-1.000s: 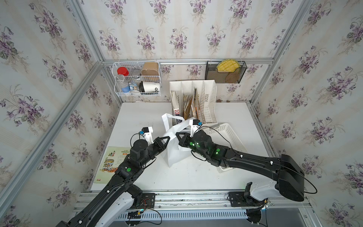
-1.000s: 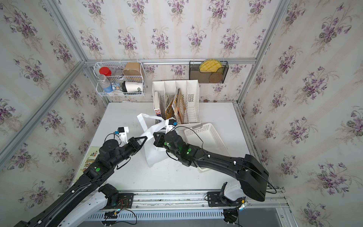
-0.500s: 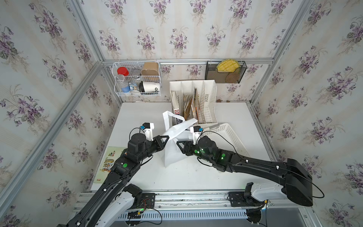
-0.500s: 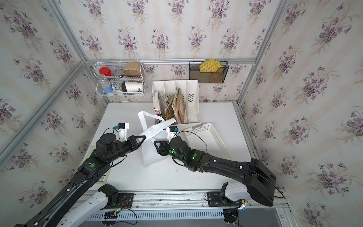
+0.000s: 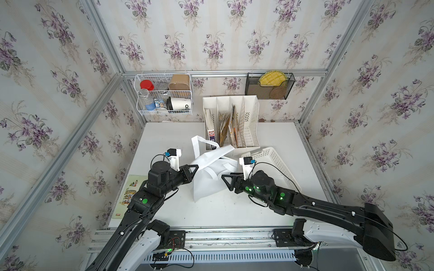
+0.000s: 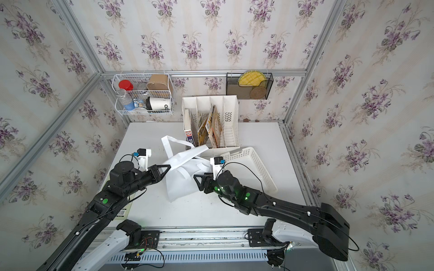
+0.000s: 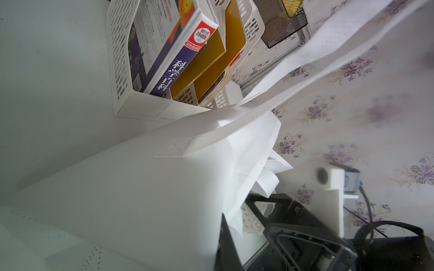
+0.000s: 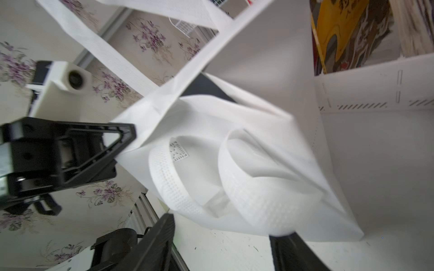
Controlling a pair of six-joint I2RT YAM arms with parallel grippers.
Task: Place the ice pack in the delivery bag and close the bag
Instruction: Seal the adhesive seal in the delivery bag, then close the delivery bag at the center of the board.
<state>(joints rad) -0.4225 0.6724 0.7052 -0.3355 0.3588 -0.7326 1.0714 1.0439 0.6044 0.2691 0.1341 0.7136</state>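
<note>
The right gripper [image 5: 226, 182] has its jaws spread wide with nothing between them. Straight ahead of it, just beside the fingertips, is the mouth of the delivery bag [image 5: 206, 185]. The bag's length runs from a bottom corner on the table, nearer the arm bases, up to the rim. On the bag's far side from the right gripper, the left gripper [image 5: 193, 168] is clamped on the rim and props it up.

No ice pack shows on the table. A pale, glassy patch deep in the bag in the right wrist view may be it, but I cannot be sure. The right arm faces the opening, so it looks better placed to reach in.

Beneath is the bare white table [image 5: 164, 140]. Behind the right gripper lies a white perforated basket [image 5: 279, 169], beyond the bag a file rack [image 5: 249, 122], then floral walls.
</note>
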